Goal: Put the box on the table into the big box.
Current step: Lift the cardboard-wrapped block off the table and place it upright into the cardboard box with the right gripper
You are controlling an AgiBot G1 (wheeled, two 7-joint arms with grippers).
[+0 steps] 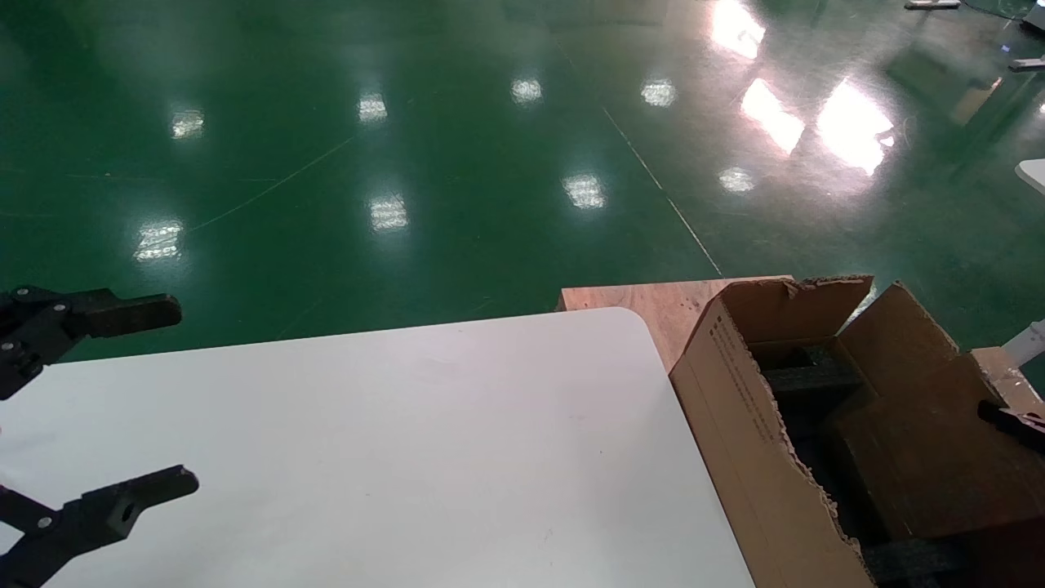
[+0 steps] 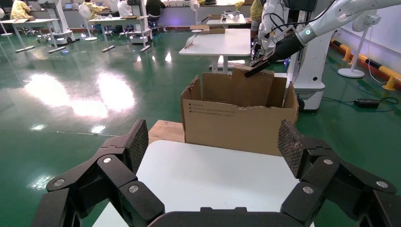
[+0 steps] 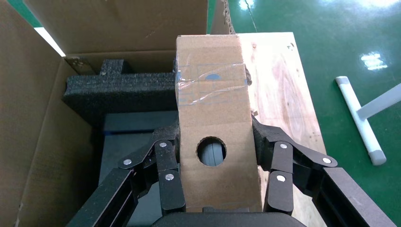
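My right gripper (image 3: 215,131) is shut on the box (image 3: 213,109), a small brown carton with clear tape and a round hole in its broad face. It holds the box in the open top of the big box (image 1: 759,425), above the black foam (image 3: 118,90). In the head view the box (image 1: 906,457) shows light brown at the right edge of the picture, by the big box's rim, with my right gripper (image 1: 1012,423) at its edge. My left gripper (image 1: 163,400) is open and empty over the left end of the white table (image 1: 408,457). It also shows in the left wrist view (image 2: 213,142).
A flat plywood board (image 1: 653,302) lies beyond the table's rounded corner, beside the big box. The big box has ragged torn walls and raised flaps (image 1: 906,327). Green floor surrounds the table. White stand legs (image 3: 364,118) lie near the board.
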